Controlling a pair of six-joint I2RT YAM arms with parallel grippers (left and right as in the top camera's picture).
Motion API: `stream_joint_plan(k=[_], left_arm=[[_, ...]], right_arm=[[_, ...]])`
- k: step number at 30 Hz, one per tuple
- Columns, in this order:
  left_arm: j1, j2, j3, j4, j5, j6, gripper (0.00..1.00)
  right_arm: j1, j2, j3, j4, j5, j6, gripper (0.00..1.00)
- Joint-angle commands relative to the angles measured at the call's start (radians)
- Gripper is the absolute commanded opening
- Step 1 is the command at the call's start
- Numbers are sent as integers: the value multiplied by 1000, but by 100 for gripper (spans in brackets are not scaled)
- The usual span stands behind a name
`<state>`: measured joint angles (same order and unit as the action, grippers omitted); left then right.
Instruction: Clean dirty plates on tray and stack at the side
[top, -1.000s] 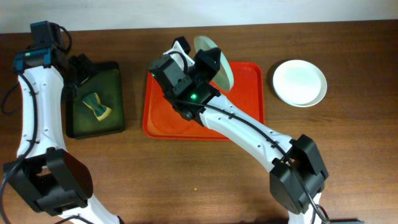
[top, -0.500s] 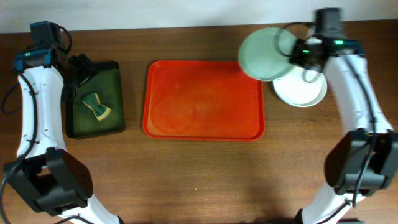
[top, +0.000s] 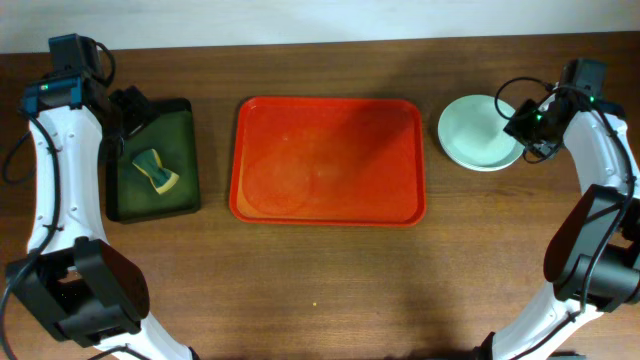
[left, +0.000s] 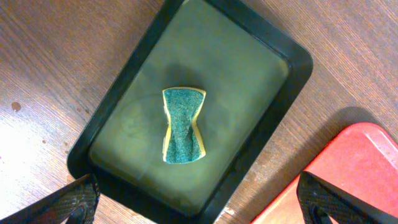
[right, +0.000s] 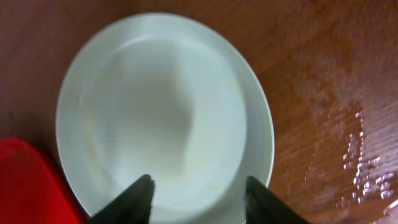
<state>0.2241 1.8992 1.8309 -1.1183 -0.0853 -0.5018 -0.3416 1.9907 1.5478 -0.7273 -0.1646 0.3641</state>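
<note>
The plates (top: 478, 135) lay stacked on the table (top: 320, 300) just right of the red tray (top: 330, 200), near it but not touching. In the right wrist view the pale blue-green top plate (right: 161, 118) sat slightly off-centre on a white plate (right: 261, 143), whose rim showed as a crescent on one side. The right gripper (right: 199, 202) hung over the stack's near edge, its fingers (right: 142, 198) about half open and grasping nothing. Overhead, it (top: 522, 125) stood at the stack's right side. The left gripper (left: 199, 205) hovered above the dark tray (left: 249, 68) left of the red tray, jaws released and well apart. A green, yellow-edged sponge (left: 183, 124) lay flat in that dark tray, clear of both fingertips.
</note>
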Motion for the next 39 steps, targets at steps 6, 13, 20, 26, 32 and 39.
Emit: stream_joint_plan(k=[6,13,20,26,32,39], left_arm=[[8,4,3,-1,0,-2,99],[8,4,3,-1,0,-2,100],[8,4,3,-1,0,-1,99],[8,4,3,-1,0,-2,99],[8,4,3,-1,0,-2,99],[8,4,3,-1,0,-2,100]], right_arm=[[2,-359,-9,-291,-3,11,99],[147,-802,-384,-306,-19,11,98],[308,-993,-534,-354,-157,11,98],[309,-900,-534,-430,-116,-27,98],[339,-835,-546,-428,-112,-135,98],[534,-993,-749,-73,-101,-151,98]])
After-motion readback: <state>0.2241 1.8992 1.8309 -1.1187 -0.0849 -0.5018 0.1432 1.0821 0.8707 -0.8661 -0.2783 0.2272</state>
